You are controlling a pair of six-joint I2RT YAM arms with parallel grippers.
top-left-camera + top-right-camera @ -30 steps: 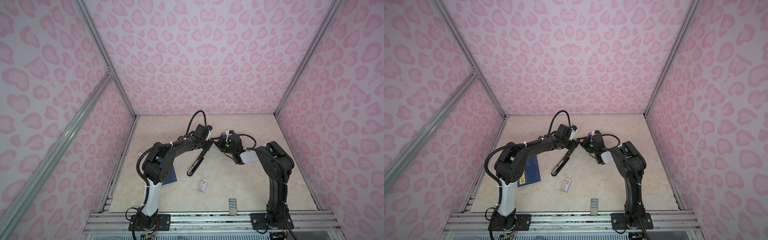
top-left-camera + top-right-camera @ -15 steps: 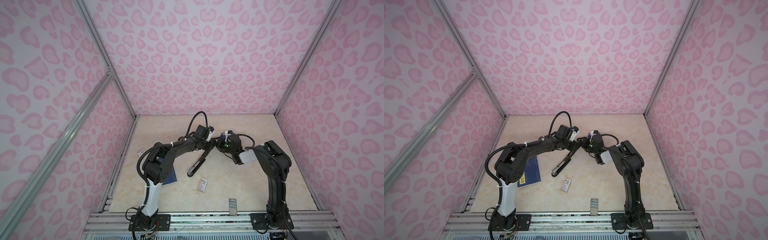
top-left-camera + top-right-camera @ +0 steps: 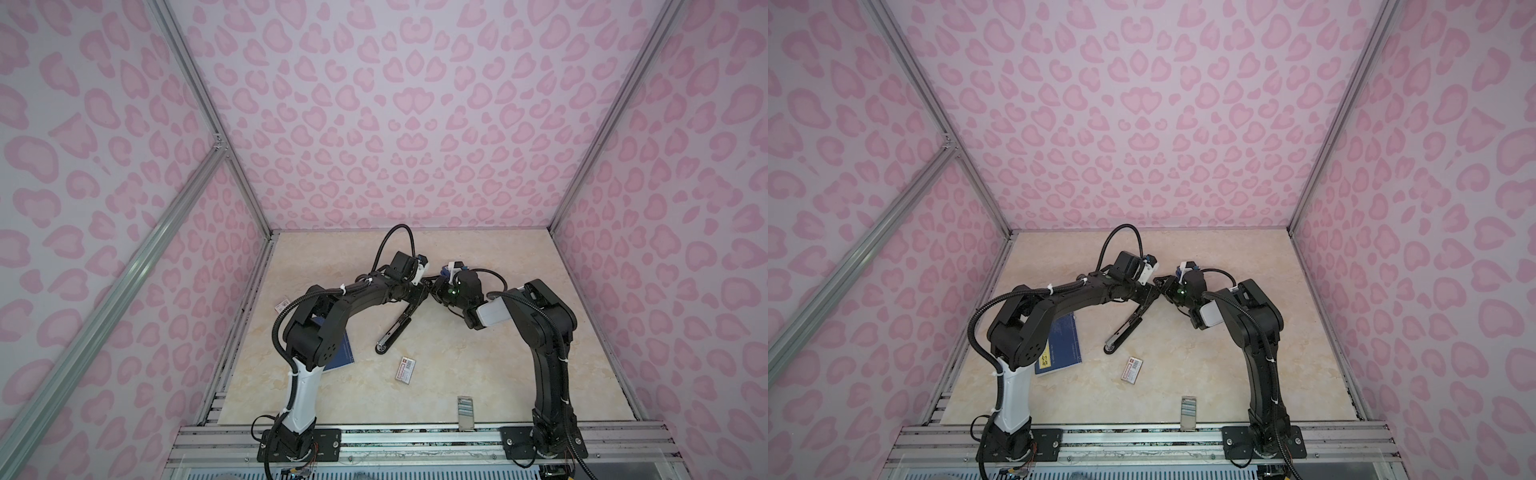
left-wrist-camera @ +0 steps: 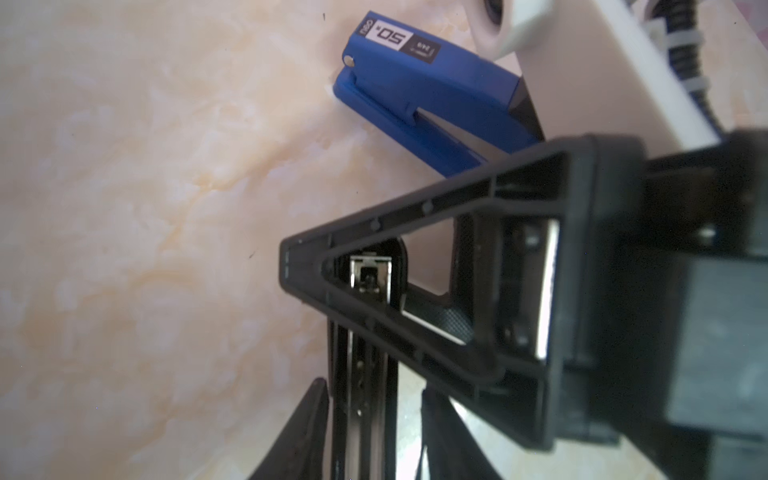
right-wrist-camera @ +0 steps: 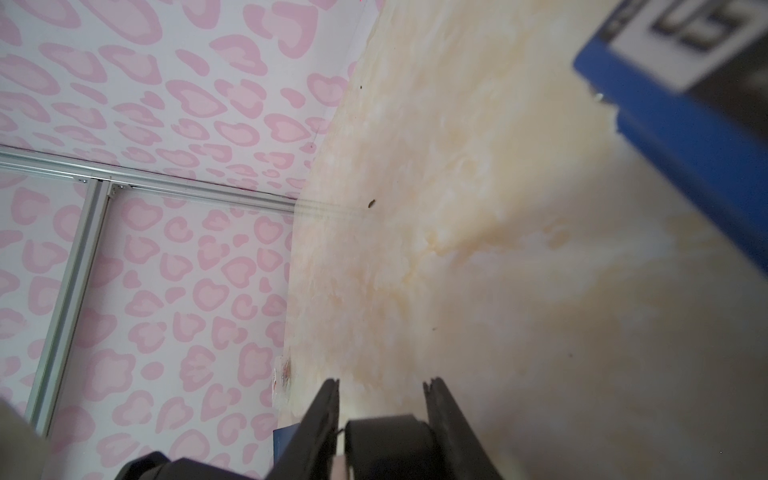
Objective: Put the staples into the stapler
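Your left gripper [image 4: 374, 386]: jaws spread around the rail of the black stapler [image 4: 365, 365], gap on one side. Your right gripper [image 5: 382, 384]: jaws bracket a black rounded part [image 5: 386, 436]; can't tell if clamped.

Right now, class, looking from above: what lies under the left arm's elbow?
A blue booklet lies flat on the table, with white print and a yellow mark showing. The left arm's elbow covers part of it, so the rest of its cover cannot be seen.

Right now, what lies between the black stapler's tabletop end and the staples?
The white-and-red box sits between the black stapler and the staples, seen in both top views.
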